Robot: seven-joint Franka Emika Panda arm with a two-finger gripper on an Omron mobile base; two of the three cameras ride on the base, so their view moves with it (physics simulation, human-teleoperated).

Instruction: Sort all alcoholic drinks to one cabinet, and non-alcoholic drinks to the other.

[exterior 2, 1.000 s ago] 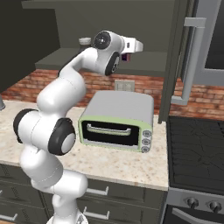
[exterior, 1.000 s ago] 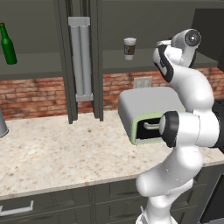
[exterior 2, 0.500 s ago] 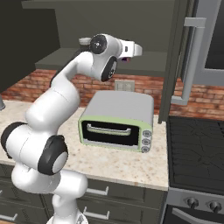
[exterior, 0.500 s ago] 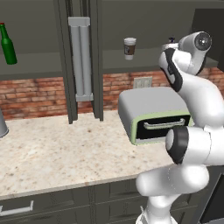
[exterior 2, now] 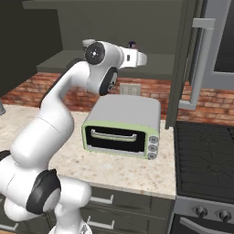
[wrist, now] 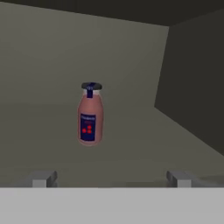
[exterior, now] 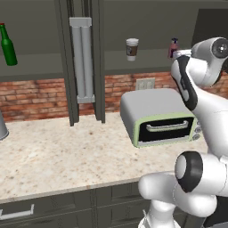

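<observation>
On the shelf of the left-hand cabinet [exterior: 35,67], in the left base view, stands the dark-green bottle [exterior: 7,45], upright near the picture's left edge. Between the two cabinets hang two open doors edge-on, with a pale vertical bar handle [exterior: 81,60] showing. On the shelf of the right-hand cabinet [exterior: 147,67] stands the paper coffee cup [exterior: 132,48], upright, and further right the small bottle [exterior: 173,47] with a dark cap, just beside the white arm's wrist. Below, on the speckled bench [exterior: 62,156], sits a grey toaster oven [exterior: 158,116] with a pale green front, and a grey metal canister [exterior: 2,127] at the far left edge. Seen from the right base view, raised to shelf height above the toaster oven [exterior 2: 123,125], pointing toward the back of the open cabinet [exterior 2: 68,61]; hand end of the arm [exterior 2: 137,58] level with the shelf, the dark cap of the small bottle [exterior 2: 132,45] peeking just above it. Jaws themselves too small here to tell their spread. An open door with a long bar handle [exterior 2: 201,64] stands at the right, and a dark stove top [exterior 2: 205,155] lies beside the bench [exterior 2: 91,164]. Through the hand view, jaws [wrist: 110,178] spread wide, holding nothing and touching nothing, fingertips [wrist: 43,178] well apart at the bottom. Straight ahead, upright on the shelf [wrist: 131,148], apart from the fingertips, stands the small bottle [wrist: 90,114]: reddish-purple body, dark cap, dark label with red dots.
</observation>
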